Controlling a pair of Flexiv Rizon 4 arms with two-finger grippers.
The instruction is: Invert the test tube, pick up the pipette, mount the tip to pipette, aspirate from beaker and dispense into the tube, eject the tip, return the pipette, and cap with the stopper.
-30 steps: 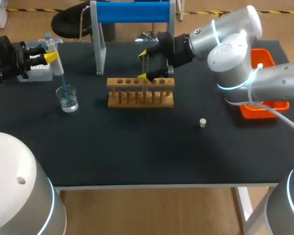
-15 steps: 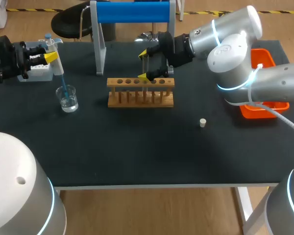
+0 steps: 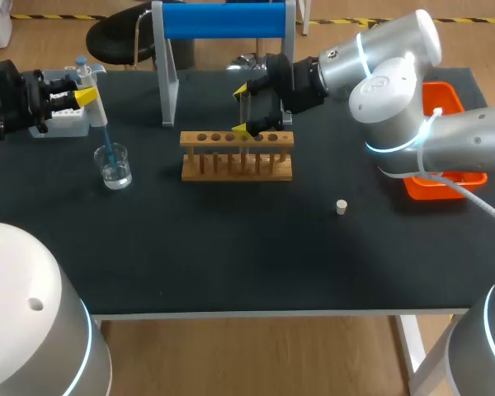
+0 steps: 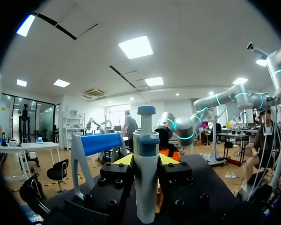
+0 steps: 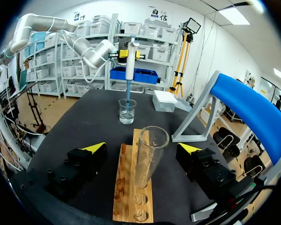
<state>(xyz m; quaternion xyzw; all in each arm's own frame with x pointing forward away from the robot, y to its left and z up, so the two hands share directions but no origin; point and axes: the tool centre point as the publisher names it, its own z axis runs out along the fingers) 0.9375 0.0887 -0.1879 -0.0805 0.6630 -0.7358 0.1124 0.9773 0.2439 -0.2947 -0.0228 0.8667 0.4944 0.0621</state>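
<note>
My left gripper (image 3: 86,92) is shut on the white pipette (image 3: 98,114), held upright at the table's far left. The pipette's blue tip (image 3: 108,146) dips into the glass beaker (image 3: 115,167) of clear liquid. In the left wrist view the pipette (image 4: 145,178) stands clamped between the fingers of that gripper (image 4: 145,161). A clear test tube (image 3: 246,114) stands mouth up in the wooden rack (image 3: 236,157). My right gripper (image 3: 241,109) is open around the tube (image 5: 149,157), both fingers apart from it. The small stopper (image 3: 341,207) lies right of the rack.
A white tip box (image 3: 63,120) sits behind the beaker. The blue-topped pipette stand (image 3: 223,21) rises behind the rack. An orange tray (image 3: 448,179) lies at the right edge under my right arm.
</note>
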